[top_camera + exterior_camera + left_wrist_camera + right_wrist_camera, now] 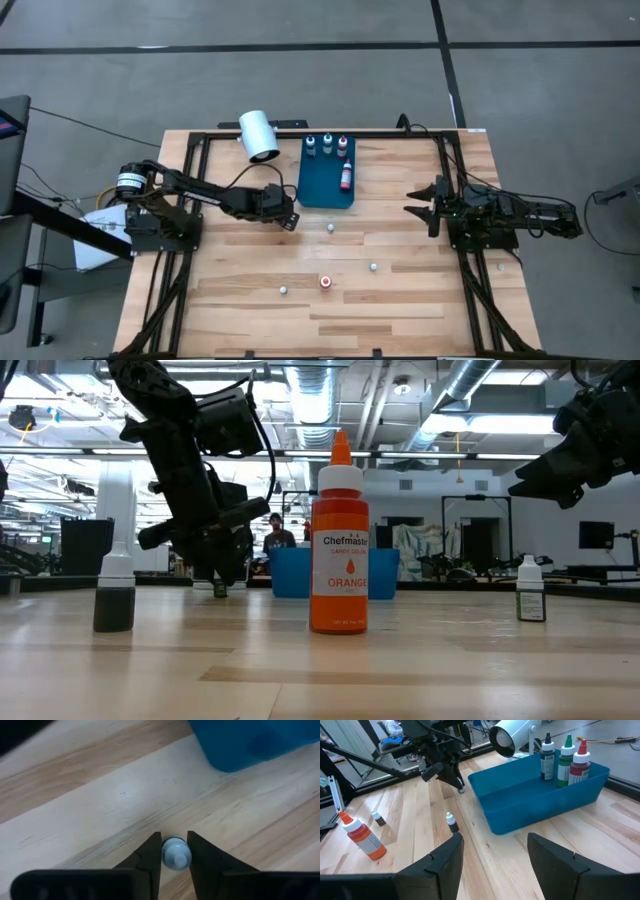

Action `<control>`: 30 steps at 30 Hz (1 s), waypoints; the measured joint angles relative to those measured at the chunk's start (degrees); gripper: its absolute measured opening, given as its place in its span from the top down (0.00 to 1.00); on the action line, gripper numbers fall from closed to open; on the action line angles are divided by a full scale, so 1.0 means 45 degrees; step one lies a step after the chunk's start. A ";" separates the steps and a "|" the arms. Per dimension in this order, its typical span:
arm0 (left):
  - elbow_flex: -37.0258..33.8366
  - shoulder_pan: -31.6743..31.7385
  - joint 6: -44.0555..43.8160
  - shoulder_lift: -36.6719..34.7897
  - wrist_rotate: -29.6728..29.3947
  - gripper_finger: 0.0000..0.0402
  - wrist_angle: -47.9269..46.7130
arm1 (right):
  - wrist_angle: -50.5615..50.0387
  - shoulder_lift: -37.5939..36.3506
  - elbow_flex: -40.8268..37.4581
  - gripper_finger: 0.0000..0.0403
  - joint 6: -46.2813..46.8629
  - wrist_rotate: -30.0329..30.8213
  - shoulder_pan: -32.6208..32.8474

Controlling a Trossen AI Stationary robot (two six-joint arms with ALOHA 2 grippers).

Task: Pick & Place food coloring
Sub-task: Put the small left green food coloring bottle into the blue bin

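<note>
A small food coloring bottle (176, 854) with a pale cap stands on the wooden table (400, 300) just beside the near left corner of the blue tray (325, 190). The left gripper (173, 851) is closed on it, one dark finger on each side of the cap. From the high view this gripper (288, 218) sits low over the table, left of the tray.

Four more bottles are in the tray: three upright along its far wall (327, 145) and a red one (346, 177) lying flat. Loose on the table are an orange bottle (326, 282) standing near the front middle and three small ones (331, 228), (373, 267), (284, 290) well apart from each other.

A white cylinder (259, 135) lies on its side near the far edge, left of the tray.

The right gripper (420, 203) hangs above the right side of the table, its fingers spread wide and holding nothing.
</note>
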 joint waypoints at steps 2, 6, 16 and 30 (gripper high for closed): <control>0.0216 0.0000 -0.0049 -0.0002 0.0067 0.82 -0.0457 | 0.0003 -0.0002 0.0000 0.49 0.0000 0.0004 0.0001; 0.1052 0.0000 0.0107 -0.0015 0.0055 0.83 -0.1888 | 0.0000 -0.0001 0.0000 0.49 0.0000 0.0000 0.0002; 0.4014 0.0000 0.1588 -0.0019 -0.0090 0.84 -0.5083 | -0.0002 0.0002 0.0000 0.49 0.0000 0.0001 0.0004; 0.8193 0.0039 0.3834 -0.0034 -0.1328 0.85 -0.6600 | -0.0002 0.0002 0.0000 0.49 -0.0003 0.0003 0.0003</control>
